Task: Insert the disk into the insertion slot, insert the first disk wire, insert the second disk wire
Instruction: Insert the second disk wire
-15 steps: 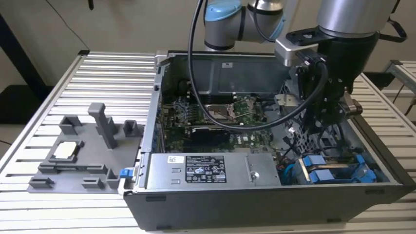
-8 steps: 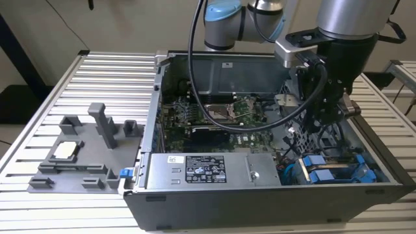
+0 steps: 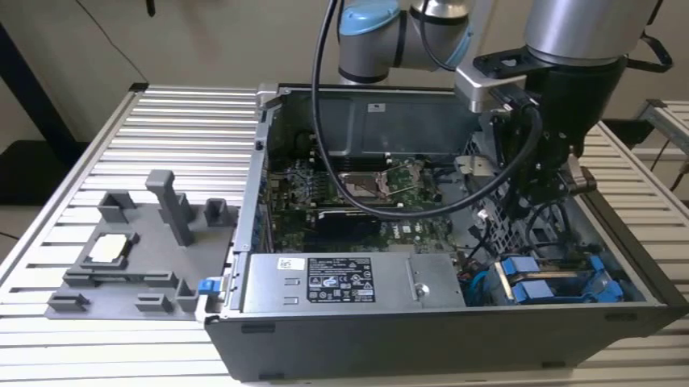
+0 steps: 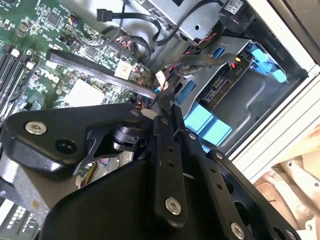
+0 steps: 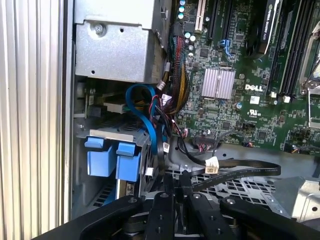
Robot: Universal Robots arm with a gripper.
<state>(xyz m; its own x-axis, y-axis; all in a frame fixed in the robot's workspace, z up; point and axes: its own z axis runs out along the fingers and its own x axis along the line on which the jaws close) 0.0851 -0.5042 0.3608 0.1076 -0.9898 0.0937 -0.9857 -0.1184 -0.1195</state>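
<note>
Slatted metal bench; open computer case (image 3: 431, 322). Disk (image 3: 554, 286), blue-framed, seated in insertion slot (image 3: 630, 274), near right: rigid, fragile, weighty. Gripper (image 5: 172, 176) fingers pinched around thin black wire (image 5: 235, 170).

Grey fixture tray (image 3: 140, 266) beside, perhaps touching, case (image 3: 431, 330).

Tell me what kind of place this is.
Probably a robotics lab test bench: an open desktop computer case sits on a slatted aluminium table, beside a grey parts fixture, with the gripper inside the case.
</note>
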